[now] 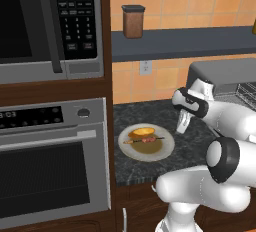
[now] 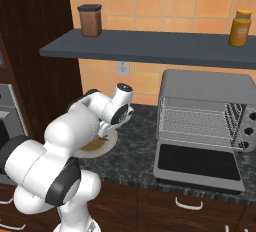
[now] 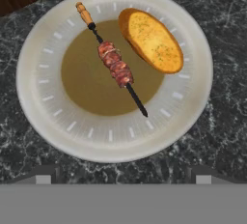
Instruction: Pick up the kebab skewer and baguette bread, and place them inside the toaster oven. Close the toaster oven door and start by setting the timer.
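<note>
Kebab skewer (image 3: pixel 114 63) and baguette bread (image 3: pixel 151 40) untouched on the plate (image 3: pixel 38 97); toaster oven door (image 2: pixel 197 162) down; my gripper (image 3: pixel 123 175) spread wide above the plate, holding nothing.

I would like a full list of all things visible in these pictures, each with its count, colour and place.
plate: one, off-white with brownish centre, on the dark counter beside the wall oven
kebab skewer: one, dark stick with tan handle and reddish meat, on the plate
baguette bread: one, golden-orange, on the plate beside the skewer
toaster oven: one, grey, on the counter
toaster oven door: one, dark glass, folded down open
jar: one, brown with dark lid, on the shelf
bottle: one, orange-yellow, on the shelf
microwave: one, black panel, above the wall oven
wall oven: one, grey, left of the counter
fingers: two, light grey, open above the plate
</note>
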Available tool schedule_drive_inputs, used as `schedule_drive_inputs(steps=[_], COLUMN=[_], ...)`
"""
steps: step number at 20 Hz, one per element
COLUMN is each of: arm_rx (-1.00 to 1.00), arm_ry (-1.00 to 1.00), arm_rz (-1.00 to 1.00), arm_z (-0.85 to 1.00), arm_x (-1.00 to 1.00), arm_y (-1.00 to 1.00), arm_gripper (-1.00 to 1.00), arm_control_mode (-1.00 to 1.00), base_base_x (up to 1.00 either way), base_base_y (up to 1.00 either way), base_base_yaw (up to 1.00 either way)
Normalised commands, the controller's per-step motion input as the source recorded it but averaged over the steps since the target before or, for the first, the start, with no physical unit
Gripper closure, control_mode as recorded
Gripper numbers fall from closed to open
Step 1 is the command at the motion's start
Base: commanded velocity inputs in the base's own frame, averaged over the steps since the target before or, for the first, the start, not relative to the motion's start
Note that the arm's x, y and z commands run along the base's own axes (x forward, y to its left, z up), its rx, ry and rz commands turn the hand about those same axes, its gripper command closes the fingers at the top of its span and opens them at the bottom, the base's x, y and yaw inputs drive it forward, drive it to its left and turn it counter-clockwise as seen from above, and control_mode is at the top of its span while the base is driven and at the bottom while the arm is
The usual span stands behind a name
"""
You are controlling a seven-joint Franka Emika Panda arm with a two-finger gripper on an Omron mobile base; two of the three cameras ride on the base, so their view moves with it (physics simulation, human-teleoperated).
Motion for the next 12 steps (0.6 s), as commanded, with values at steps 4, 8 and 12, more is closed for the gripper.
schedule_drive_inputs(steps=[4,8,12], arm_rx=[0.00,0.00,0.00], arm_ry=[0.00,0.00,0.00], arm_rz=[0.02,0.02,0.02], arm_z=[-0.45,-0.38,-0.11], arm_x=[0.39,0.18,0.22], arm_y=[0.09,0.17,0.04], arm_gripper=[-1.00,-1.00,-1.00], arm_control_mode=[-1.00,-1.00,-1.00], base_base_x=[0.00,0.00,0.00], base_base_y=[0.00,0.00,0.00], base_base_yaw=[0.00,0.00,0.00])
